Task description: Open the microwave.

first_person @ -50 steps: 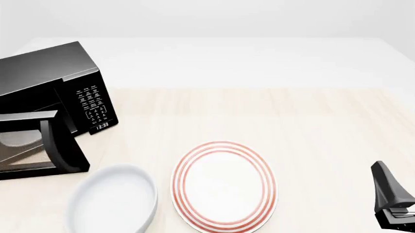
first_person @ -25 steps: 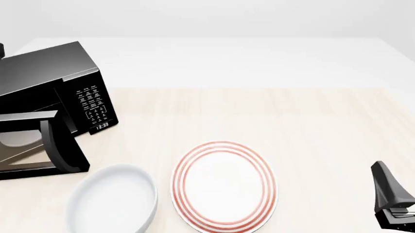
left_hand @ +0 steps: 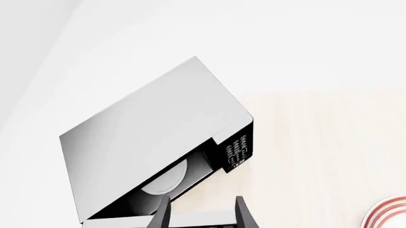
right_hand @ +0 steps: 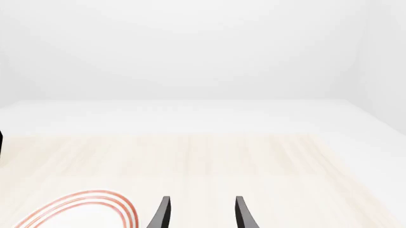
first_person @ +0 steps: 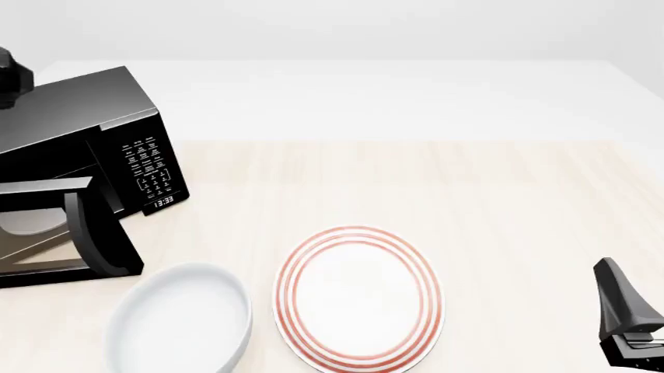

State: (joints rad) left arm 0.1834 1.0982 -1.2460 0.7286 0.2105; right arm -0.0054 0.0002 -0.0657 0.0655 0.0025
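Observation:
The glossy black microwave [first_person: 73,116] stands at the table's left edge with its door [first_person: 52,260] swung open toward the camera. The vertical handle [first_person: 96,233] is on the door's free edge. The keypad [first_person: 145,165], clock [first_person: 163,202] and pale turntable [first_person: 26,221] all show. In the left wrist view, the microwave [left_hand: 152,123] is seen from above with its turntable [left_hand: 166,180] showing. My left gripper [left_hand: 203,216] is open and empty, high above the open door. Only a dark part of the left arm [first_person: 11,78] shows in the front view. My right gripper [first_person: 627,326] [right_hand: 201,213] is open and empty at the near right.
A white plate with red rings [first_person: 358,295] lies at the front middle and shows in the right wrist view [right_hand: 82,209]. A white bowl [first_person: 182,322] sits to its left, just in front of the open door. The wooden tabletop [first_person: 498,202] stretches to the right.
A dark part of the left arm has come into the front view at the upper left edge. The microwave door, the dishes and the right arm have not moved.

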